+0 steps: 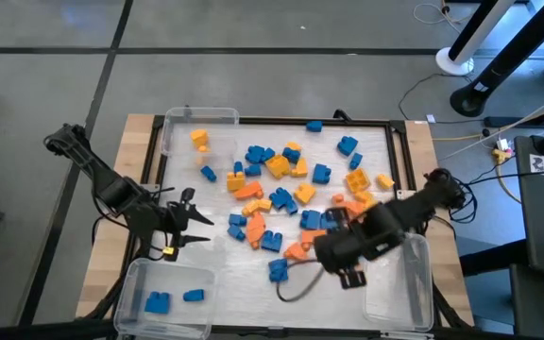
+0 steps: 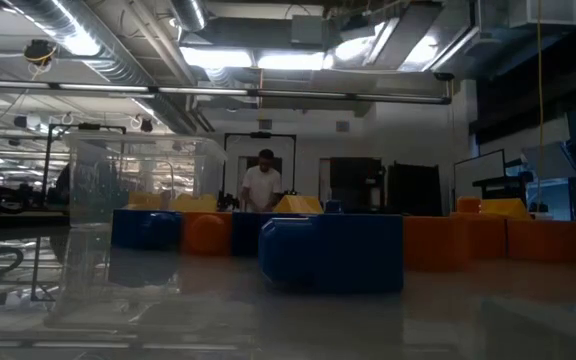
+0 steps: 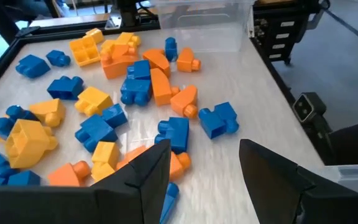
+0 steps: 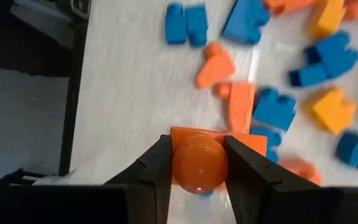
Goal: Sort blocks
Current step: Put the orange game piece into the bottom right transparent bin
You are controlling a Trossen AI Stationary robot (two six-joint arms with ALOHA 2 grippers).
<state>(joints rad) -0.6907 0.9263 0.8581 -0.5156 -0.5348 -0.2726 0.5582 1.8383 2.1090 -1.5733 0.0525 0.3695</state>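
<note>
Blue, orange and yellow blocks [image 1: 281, 189] lie scattered over the white tray floor [image 1: 376, 142]. My right gripper [image 4: 197, 171] hangs above the pile's near right part [image 1: 333, 247], shut on an orange block [image 4: 199, 163]. My left gripper [image 3: 204, 180] stands open over the tray's left side [image 1: 199, 231], with nothing between its fingers; the nearest blocks [image 3: 173, 134] lie just beyond its tips. In the low view a blue block [image 2: 333, 250] fills the middle and neither gripper shows. My right gripper pinches the orange block between its two fingers, which press on either side of its rounded stud [image 4: 199, 180]. The fingers come from above and point steeply down. The block's flat body [image 4: 250, 142] juts past the fingertips, and the block hangs clear of the tray.
A clear bin [image 1: 199, 127] at the far left holds a yellow block. A clear bin [image 1: 163, 297] at the near left holds two blue blocks. A third clear bin [image 1: 399, 283] stands at the near right, beside my right arm. A black frame [image 1: 397, 151] rims the tray.
</note>
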